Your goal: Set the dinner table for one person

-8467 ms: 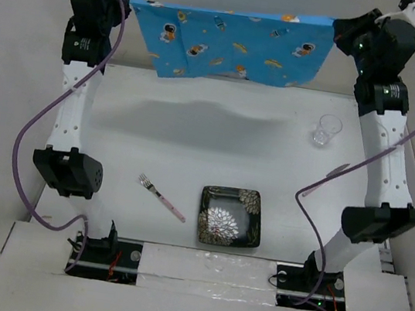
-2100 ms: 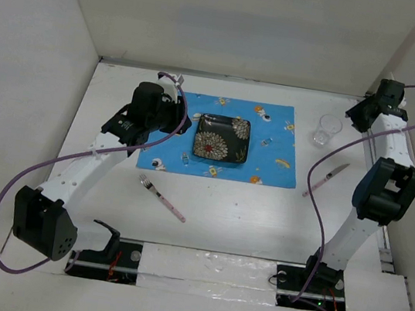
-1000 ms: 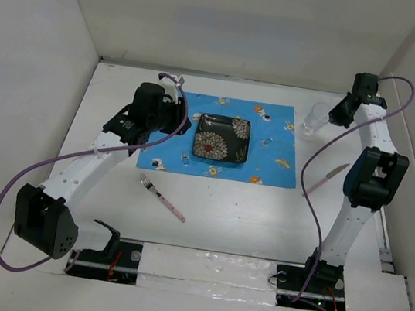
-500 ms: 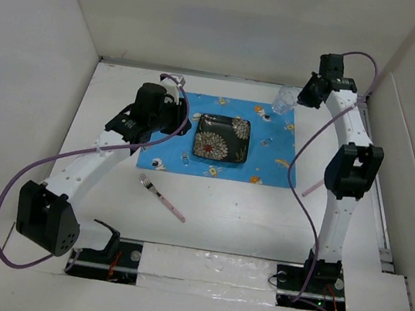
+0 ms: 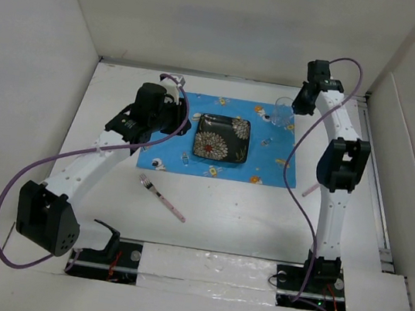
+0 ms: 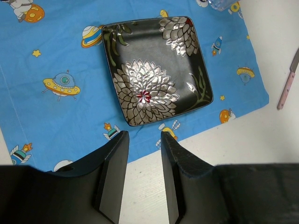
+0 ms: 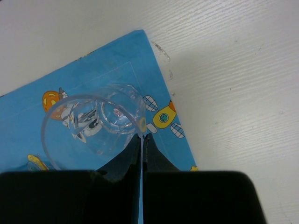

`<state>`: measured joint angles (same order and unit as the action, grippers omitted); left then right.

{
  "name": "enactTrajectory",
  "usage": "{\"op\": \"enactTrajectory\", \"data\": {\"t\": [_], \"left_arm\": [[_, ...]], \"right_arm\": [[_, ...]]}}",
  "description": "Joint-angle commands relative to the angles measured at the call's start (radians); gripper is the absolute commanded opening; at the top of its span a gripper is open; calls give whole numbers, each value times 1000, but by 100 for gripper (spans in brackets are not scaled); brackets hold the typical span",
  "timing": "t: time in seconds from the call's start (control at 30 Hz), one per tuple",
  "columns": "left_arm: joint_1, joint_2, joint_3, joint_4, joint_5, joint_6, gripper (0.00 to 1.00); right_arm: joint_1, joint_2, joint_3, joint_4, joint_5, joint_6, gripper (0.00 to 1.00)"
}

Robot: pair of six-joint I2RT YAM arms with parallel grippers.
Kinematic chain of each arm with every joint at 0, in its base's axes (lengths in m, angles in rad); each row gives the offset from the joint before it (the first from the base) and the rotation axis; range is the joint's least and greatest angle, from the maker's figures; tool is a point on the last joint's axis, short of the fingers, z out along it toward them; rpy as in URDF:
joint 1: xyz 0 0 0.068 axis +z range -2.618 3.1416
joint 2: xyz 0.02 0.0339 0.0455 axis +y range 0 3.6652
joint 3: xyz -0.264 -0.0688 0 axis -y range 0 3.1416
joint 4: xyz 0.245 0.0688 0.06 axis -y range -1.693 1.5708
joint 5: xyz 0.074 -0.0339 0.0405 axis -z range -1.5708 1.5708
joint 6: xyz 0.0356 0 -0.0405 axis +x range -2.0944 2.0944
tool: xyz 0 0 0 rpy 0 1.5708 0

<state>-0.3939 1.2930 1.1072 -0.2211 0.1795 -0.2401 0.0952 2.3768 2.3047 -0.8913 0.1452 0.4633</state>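
The blue space-print placemat [image 5: 269, 161] lies on the white dinner table [image 5: 245, 216], with the black floral plate [image 5: 222, 137] on its middle. My right gripper [image 5: 294, 106] is shut on the rim of the clear glass [image 5: 282, 112], over the placemat's far right corner. In the right wrist view, the fingers [image 7: 141, 137] pinch the glass [image 7: 93, 126] wall over the cloth [image 7: 117, 60]. I cannot tell whether the glass rests on it. My left gripper [image 6: 144, 140] is open and empty above the placemat's [image 6: 56, 93] left part, near the plate [image 6: 156, 70].
A pink-handled fork [image 5: 162, 198] lies on the table in front of the placemat. A pink-handled knife [image 6: 289, 79] lies right of the placemat, mostly hidden by the right arm in the top view. White panels wall the table on the left, back and right.
My right gripper has taken the glass from the table's far right and carried it left to the placemat's far right corner. The left arm has moved lower.
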Motion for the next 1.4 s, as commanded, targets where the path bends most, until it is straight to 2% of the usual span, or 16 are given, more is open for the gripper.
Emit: {"op": "enactTrajectory", "data": {"t": [0.0,0.1,0.2,0.33,0.47,0.6,0.63,0.67,0.73,0.83,0.87,0.93,0.97,1.0,1.1,1.37], "left_arm": [[-6,-29,6,25,-3,10,31],[-6,-24,8,25,-2,10,31],[-6,-23,8,26,2,9,31],[-6,-18,13,25,11,7,31],[-6,-12,22,20,46,-8,31],[-31,-15,3,32,65,-19,31],[-42,-18,2,29,54,-18,31],[-52,-17,-1,26,48,-13,30],[-89,-17,-9,20,29,-5,31],[-108,-21,-23,17,18,-1,31],[-118,-27,-32,22,26,-4,31],[-118,-32,-40,25,32,-4,31],[-118,-37,-46,29,41,-8,31],[-118,-37,-47,31,49,-8,31],[-118,-43,-53,35,70,-14,31],[-118,-95,-90,42,75,-22,31]], "right_arm": [[11,-14,39,14,16,-15,8],[11,-11,64,8,-7,-8,26],[11,-24,101,-1,-28,-5,39],[-11,-88,119,3,-67,8,49],[-61,-272,-35,96,-72,49,52],[-136,-584,-492,302,-56,144,0],[-152,-647,-700,343,-56,156,0],[-184,-765,-794,395,-61,184,0],[-213,-861,-1025,408,-75,207,0],[-239,-1002,-1242,378,-30,228,0],[-250,-1052,-1322,376,-15,227,12],[-262,-1076,-1353,370,-3,229,27],[-271,-1084,-1396,362,5,227,41],[-272,-1079,-1409,364,5,221,45],[-284,-1036,-1418,368,-33,180,50],[-284,-854,-1375,377,-42,130,49]]}}
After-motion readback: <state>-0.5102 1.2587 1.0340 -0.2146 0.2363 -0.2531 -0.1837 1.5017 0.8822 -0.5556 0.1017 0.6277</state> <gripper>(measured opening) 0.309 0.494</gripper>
